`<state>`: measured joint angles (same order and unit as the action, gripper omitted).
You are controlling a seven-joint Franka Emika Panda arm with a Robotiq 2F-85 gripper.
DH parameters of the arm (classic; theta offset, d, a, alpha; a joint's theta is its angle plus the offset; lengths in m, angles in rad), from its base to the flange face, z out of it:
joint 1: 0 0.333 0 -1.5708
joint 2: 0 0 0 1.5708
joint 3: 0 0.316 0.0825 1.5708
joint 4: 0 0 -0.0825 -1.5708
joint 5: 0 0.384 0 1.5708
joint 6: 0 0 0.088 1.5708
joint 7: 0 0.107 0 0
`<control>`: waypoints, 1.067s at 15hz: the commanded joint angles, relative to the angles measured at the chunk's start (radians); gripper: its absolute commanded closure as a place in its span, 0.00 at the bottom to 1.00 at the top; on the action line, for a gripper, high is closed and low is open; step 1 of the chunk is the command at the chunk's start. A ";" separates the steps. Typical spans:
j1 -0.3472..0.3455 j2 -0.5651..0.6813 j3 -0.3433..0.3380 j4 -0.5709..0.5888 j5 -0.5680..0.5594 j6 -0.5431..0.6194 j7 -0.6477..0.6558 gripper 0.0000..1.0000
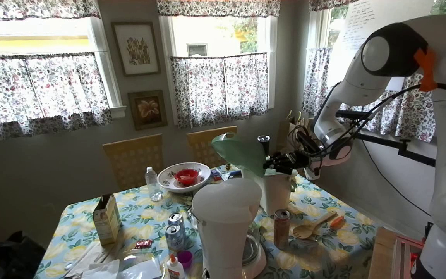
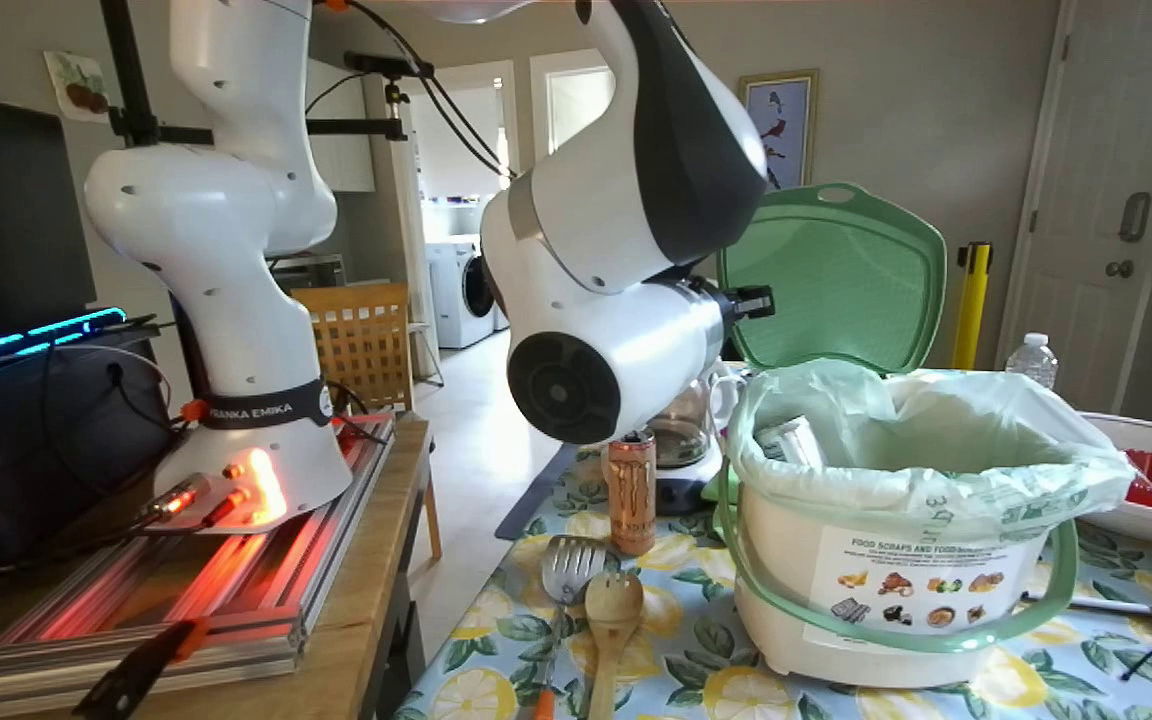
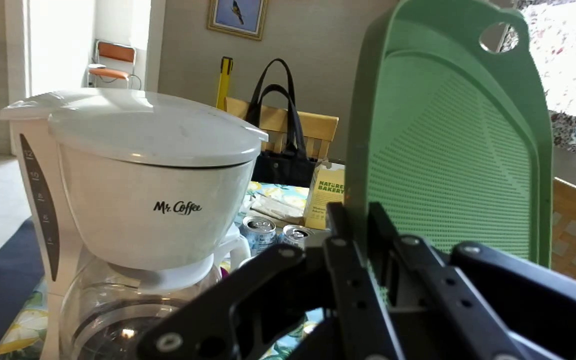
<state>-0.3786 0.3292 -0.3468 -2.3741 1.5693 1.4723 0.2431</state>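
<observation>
- Gripping the green lid (image 3: 460, 145) by its side edge, the pincer (image 3: 358, 220) is pinching the rim between narrowly parted jaws.
- The lid is standing tilted up along the far side of the pale bin (image 2: 781, 570) in an exterior view; the bin is sitting on the lemon-print counter (image 1: 139, 213).
- A pale green liner (image 2: 926, 512) is draping over the bin's rim.
- A white coffee maker (image 3: 153, 200) is standing near the pincer, the bulkiest obstacle close by.
- A peach can (image 2: 632, 495) is standing near the bin; a metal spatula (image 2: 563, 590) and a wooden fork (image 2: 614, 612) are lying side by side.
- A white bowl (image 1: 168, 179) is holding a red dish (image 1: 186, 177), with a clear bottle (image 1: 153, 185) standing just beside it.
- 2 blue cans (image 1: 174, 238) are standing near the coffee maker.
- "Mr. Coffee" is showing on the coffee maker.
- The bin's label is reading "FOOD SCRAPS AND", the rest blurring.
- A yellow carton (image 3: 325, 195) is showing "NATURE" and "BAKERY", the lid hiding part.
- "EMIKA" is appearing on the arm's base band (image 2: 266, 408).
</observation>
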 commanded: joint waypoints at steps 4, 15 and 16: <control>0.052 -0.161 -0.040 -0.052 -0.077 0.138 0.016 0.97; 0.070 -0.199 -0.033 -0.058 -0.075 0.163 0.048 0.48; 0.080 -0.222 -0.034 -0.056 -0.101 0.207 0.052 0.41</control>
<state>-0.3605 0.3019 -0.3551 -2.3765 1.5418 1.5235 0.2382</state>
